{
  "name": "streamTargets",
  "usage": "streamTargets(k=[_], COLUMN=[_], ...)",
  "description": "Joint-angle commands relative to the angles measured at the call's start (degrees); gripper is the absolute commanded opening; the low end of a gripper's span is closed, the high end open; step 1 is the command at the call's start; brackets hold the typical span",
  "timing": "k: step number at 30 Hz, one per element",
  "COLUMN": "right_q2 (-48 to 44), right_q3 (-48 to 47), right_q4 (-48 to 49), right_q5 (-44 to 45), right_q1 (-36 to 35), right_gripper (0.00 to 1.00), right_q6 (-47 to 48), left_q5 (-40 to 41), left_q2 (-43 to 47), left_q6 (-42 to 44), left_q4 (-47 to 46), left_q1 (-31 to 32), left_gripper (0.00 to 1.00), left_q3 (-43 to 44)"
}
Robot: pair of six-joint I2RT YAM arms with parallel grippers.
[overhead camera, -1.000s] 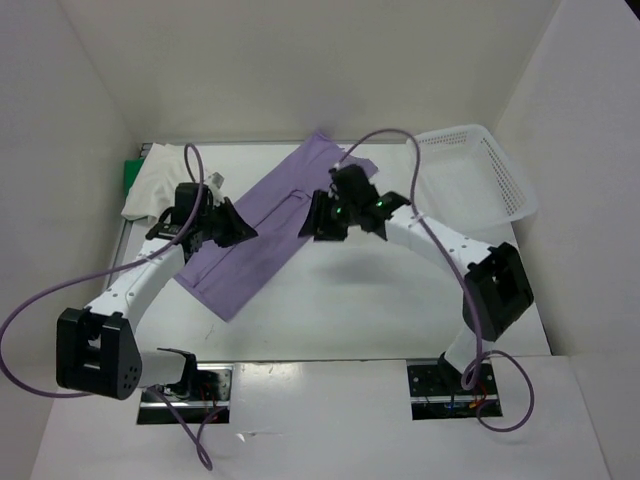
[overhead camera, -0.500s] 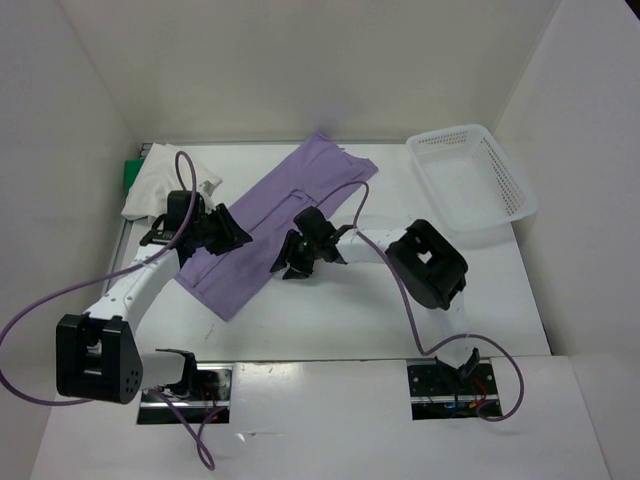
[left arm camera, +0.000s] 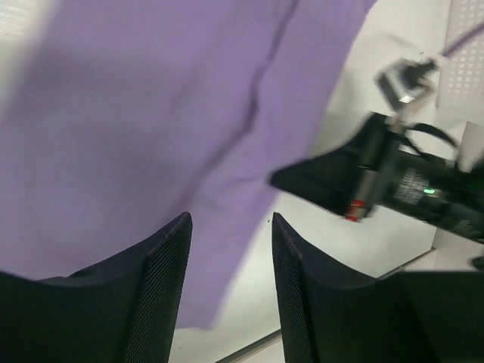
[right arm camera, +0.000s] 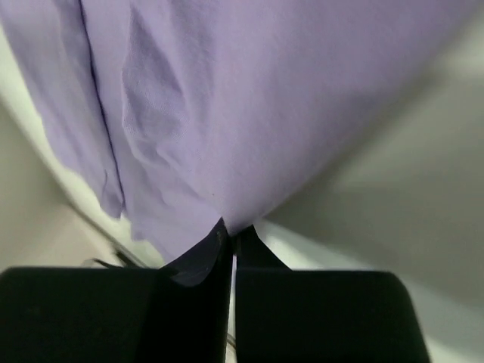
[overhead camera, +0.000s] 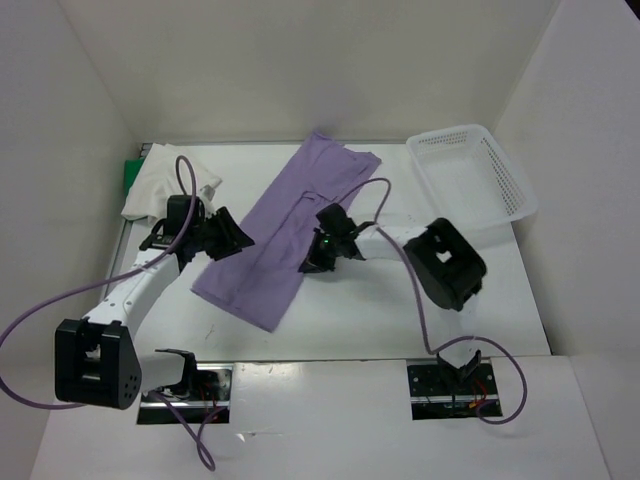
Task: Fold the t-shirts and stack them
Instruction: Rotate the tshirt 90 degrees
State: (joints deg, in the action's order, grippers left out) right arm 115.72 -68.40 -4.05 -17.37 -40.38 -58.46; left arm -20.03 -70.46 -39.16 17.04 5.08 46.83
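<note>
The lavender t-shirt (overhead camera: 285, 225) lies flat in a long diagonal strip across the middle of the table. My right gripper (overhead camera: 312, 264) sits at its right edge, shut on a pinch of the lavender cloth (right arm camera: 227, 151); the jaws (right arm camera: 233, 231) meet with the fabric's edge caught between them. By the shirt's left edge my left gripper (overhead camera: 232, 239) hovers open, and the left wrist view shows nothing between its fingers (left arm camera: 231, 218), with the lavender t-shirt (left arm camera: 151, 113) below. The white t-shirt (overhead camera: 165, 180) lies crumpled at the back left, over the green t-shirt (overhead camera: 130, 176), of which only an edge shows.
A white mesh basket (overhead camera: 500, 175) stands at the back right. White walls close in the table on three sides. The right arm's elbow (overhead camera: 445, 262) rises over the right half, and purple cables loop from both arms.
My right gripper went from open to shut on the lavender shirt's right edge. My left gripper opened. The shirt's near end swung rightward.
</note>
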Motion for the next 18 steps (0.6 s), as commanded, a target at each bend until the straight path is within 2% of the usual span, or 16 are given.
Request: streamTargets(k=[1,3,4,5,8,10,18], right_q2=[-13.7,-18.8,-20.3,-22.0,-29.8,-36.5,-56.3], right_q3=[8.1,13.6,16.8,18.4,22.9,26.0,43.9], right_q4=[-12.4,-15.3,-17.6,-18.3,-18.3,-18.8,-16.2], right_q5=[2.3,0.6,0.6,1.2,1.2,1.2,-0.8], right_q1=[6.8,10.5,11.4,12.1,13.7,13.7,10.9], right_gripper=[0.01,0.04,0.11,0.2,0.52,0.57,0.57], right_q6=[13.6,16.3,17.1,17.1,13.6,10.7,-6.7], left_q5=[-2.2,-3.4,-3.4,-3.4,-1.4,0.5,1.2], left_q2=[-1.3,-2.6,-2.6,-2.6,-1.3,-1.3,-3.2], left_q6=[1.0,1.0,1.0,1.6,1.6,1.6,-5.1], left_q4=[-1.8,-1.8,-1.3,-0.6,3.4,7.6,11.9], left_q1=[1.4,3.3,3.8,4.3,4.9,5.5,8.5], left_gripper=[0.54,0.58,0.59,0.59,0.68,0.68,0.66], left_q3=[0.2,0.2,0.2,0.2,-2.1,-3.7,-7.8])
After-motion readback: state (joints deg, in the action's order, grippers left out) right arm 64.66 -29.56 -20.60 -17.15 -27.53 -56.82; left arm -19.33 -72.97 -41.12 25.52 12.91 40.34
